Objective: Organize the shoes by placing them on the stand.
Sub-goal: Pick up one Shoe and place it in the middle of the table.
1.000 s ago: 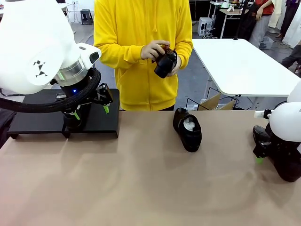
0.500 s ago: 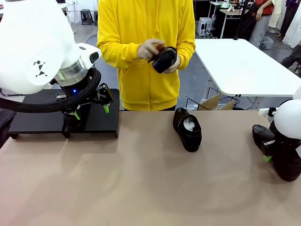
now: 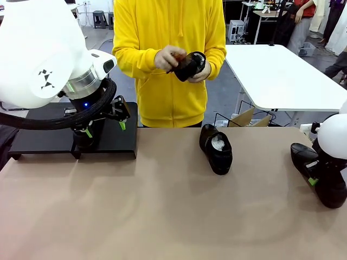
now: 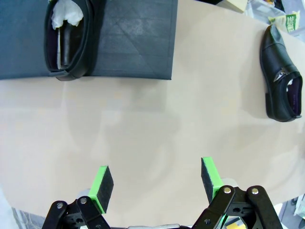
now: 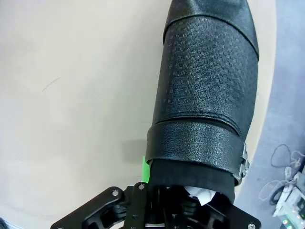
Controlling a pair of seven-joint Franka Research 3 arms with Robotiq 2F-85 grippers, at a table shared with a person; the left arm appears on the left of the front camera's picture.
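At the lower right of the front view, the right gripper [image 3: 312, 181] is clamped on the rear of the right-edge shoe [image 3: 328, 189], which is down at the level of the tan table [image 3: 135, 206]. Whether its sole touches the tabletop I cannot tell. The right wrist view shows one green pad [image 5: 146, 169] pressed against the outside of the shoe's collar, with the other finger hidden inside the opening beside the white paper [image 5: 198, 193]. The toe points toward the top of that frame.

At the left of the front view, the left gripper [image 3: 105, 129] hangs in front of the black stand [image 3: 43, 140] with its jaws spread wide and nothing between them. The left wrist view shows bare tabletop between the pads. At its upper left, the stand shoe [image 4: 69, 40] lies on the platform with paper in its opening.

Near the middle of the front view, the middle shoe [image 3: 217, 149] rests on the table, toe away from the camera, well apart from both grippers. At top centre, the person in the yellow top holds the fourth shoe [image 3: 190, 66] in both hands, above the far edge of the table.
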